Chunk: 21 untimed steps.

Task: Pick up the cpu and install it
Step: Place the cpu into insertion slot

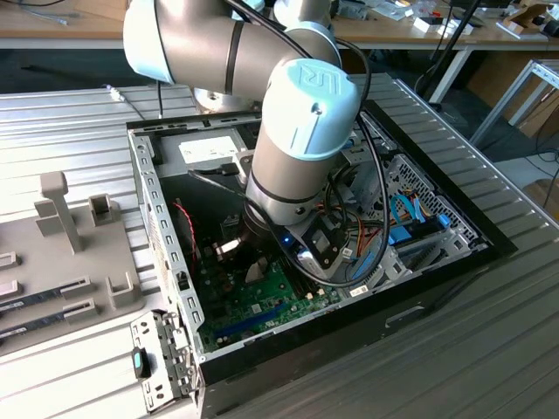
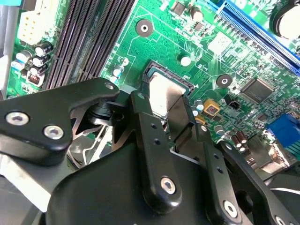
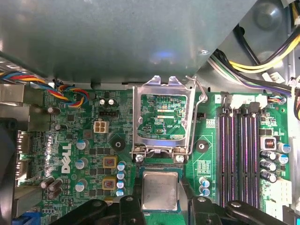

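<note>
Half done, as you can judge: your gripper (image 2: 176, 117) is clamped on the cpu (image 3: 160, 190), holding it over the motherboard's (image 3: 93, 154) open socket (image 2: 149, 71), retention frame (image 3: 163, 117) raised; seating remains.

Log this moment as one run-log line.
arm: inside open PC case | gripper: at cpu on socket | socket frame: open | fingers: astride cpu
</note>
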### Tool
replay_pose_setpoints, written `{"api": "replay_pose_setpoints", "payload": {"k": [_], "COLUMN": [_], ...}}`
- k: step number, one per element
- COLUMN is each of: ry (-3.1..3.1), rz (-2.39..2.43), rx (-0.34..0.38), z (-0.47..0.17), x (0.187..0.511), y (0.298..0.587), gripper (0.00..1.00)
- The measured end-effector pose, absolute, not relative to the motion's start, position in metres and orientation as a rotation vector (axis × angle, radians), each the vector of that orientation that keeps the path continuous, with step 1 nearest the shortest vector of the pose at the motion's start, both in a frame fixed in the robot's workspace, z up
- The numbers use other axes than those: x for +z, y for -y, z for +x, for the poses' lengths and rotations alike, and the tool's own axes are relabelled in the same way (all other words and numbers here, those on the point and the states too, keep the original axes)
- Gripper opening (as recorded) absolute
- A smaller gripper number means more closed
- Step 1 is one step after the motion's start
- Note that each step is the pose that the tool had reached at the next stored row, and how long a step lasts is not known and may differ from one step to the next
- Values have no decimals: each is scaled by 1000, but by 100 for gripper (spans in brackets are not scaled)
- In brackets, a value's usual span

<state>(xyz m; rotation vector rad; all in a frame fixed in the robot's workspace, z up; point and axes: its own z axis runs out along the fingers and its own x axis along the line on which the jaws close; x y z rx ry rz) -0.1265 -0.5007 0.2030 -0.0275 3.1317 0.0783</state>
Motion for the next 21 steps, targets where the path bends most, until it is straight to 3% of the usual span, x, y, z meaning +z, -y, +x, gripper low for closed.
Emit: {"api": "replay_pose_setpoints", "payload": {"k": [21], "ry": [-3132], "rz": [-32], "rx": [81], "z": [-129], "x": [203], "y": [501], "gripper": [41]}}
